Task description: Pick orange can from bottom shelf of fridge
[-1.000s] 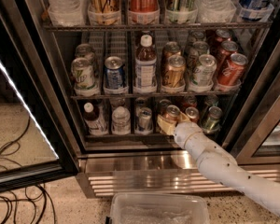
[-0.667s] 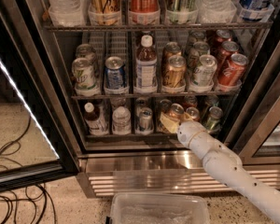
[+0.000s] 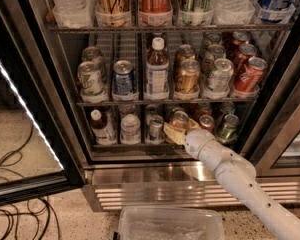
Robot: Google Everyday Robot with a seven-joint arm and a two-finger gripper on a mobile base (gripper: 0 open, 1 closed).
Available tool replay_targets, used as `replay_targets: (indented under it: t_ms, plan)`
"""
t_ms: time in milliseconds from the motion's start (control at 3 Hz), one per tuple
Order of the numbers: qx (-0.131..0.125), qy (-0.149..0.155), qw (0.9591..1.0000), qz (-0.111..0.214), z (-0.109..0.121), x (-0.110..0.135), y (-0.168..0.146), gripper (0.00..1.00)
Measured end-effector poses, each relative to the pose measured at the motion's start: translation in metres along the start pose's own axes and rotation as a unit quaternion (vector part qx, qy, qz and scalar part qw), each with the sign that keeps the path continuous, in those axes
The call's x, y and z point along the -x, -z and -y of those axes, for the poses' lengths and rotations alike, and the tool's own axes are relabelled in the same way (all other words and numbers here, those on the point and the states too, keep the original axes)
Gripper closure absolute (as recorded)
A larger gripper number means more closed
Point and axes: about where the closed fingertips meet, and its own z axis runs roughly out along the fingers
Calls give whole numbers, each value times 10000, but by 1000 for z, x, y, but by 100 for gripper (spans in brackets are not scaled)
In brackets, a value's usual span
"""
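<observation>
Gripper (image 3: 177, 132) nudged left on bottom shelf (image 3: 135, 145), at orange can (image 3: 180, 118); jaws' state unclear.

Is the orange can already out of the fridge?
No, the orange can stands on the bottom shelf inside the fridge, with the gripper right at its front.

White tubular arm (image 3: 240, 181), dark dots; tan claw (image 3: 174, 133) at bottom shelf (image 3: 115, 145).
</observation>
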Motion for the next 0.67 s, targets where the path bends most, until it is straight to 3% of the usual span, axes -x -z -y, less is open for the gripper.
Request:
replay_targets:
  t_ms: [667]
  plan:
    - [44,-123,9999,-21,-10,0,6,100]
